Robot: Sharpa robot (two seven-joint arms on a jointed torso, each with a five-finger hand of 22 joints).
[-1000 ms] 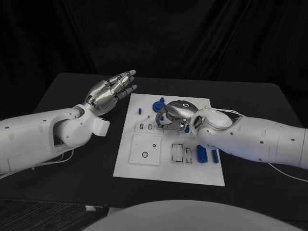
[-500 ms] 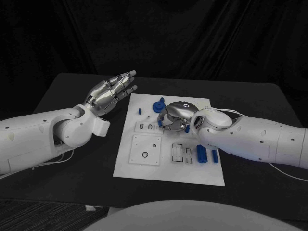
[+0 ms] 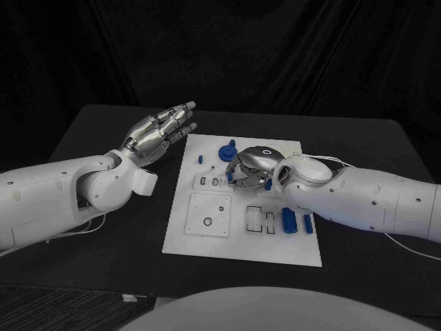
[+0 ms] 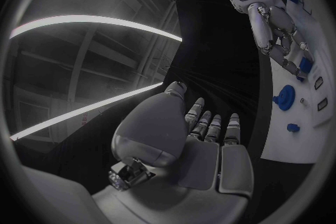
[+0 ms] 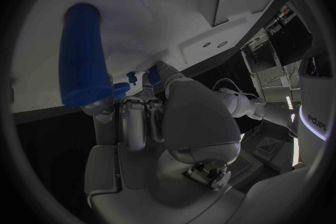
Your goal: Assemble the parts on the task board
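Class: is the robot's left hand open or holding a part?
Open: the left hand hovers beside the task board, fingers spread, palm empty.

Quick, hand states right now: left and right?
Left hand: open, fingers spread, holding nothing, beside the white task board.
Right hand: over the board, holding a blue cylindrical part at its fingertips.

the right robot hand (image 3: 249,167) curls down over the middle of the task board (image 3: 242,238), hiding the slots and parts beneath its fingers; whether it grips anything there cannot be told. in the right wrist view a blue peg (image 5: 82,55) looms beside the fingers, contact unclear. the board's far corner is cut off by the left wrist view's rim. the small board openings are too fine to read.
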